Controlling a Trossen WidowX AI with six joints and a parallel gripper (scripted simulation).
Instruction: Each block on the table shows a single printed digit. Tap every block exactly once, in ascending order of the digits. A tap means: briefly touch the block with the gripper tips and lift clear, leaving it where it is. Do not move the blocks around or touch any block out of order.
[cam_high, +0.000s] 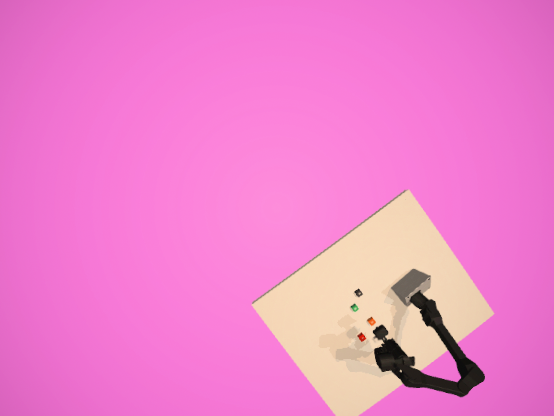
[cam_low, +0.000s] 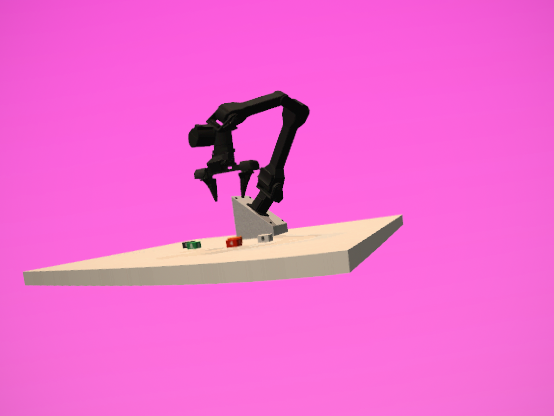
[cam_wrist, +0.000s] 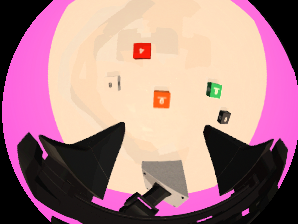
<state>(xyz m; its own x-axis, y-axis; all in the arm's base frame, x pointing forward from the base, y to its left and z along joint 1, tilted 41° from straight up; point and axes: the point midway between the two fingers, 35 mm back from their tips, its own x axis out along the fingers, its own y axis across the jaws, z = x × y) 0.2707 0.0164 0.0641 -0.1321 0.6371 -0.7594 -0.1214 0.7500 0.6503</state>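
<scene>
My gripper (cam_low: 230, 199) (cam_wrist: 164, 125) is open and empty, high above the table. A red block (cam_high: 361, 337) (cam_low: 231, 242) (cam_wrist: 142, 51) and an orange block (cam_high: 371, 321) (cam_wrist: 161, 99) lie near each other; the orange one shows ahead of the fingertips in the wrist view. A white block (cam_low: 265, 238) (cam_wrist: 111, 83) lies to their left in the wrist view; the arm mostly hides it in the top view. A green block (cam_high: 354, 307) (cam_low: 193, 245) (cam_wrist: 216, 90) and a black block (cam_high: 358, 292) (cam_wrist: 224, 117) lie to the right in the wrist view. The printed digits are too small to read surely.
The blocks lie on a pale tabletop (cam_high: 395, 225) (cam_low: 300, 247). The grey arm base (cam_high: 411, 286) (cam_low: 248, 220) (cam_wrist: 167, 175) stands on it, beyond the fingertips from the blocks in the wrist view. Arm shadows fall around the red block.
</scene>
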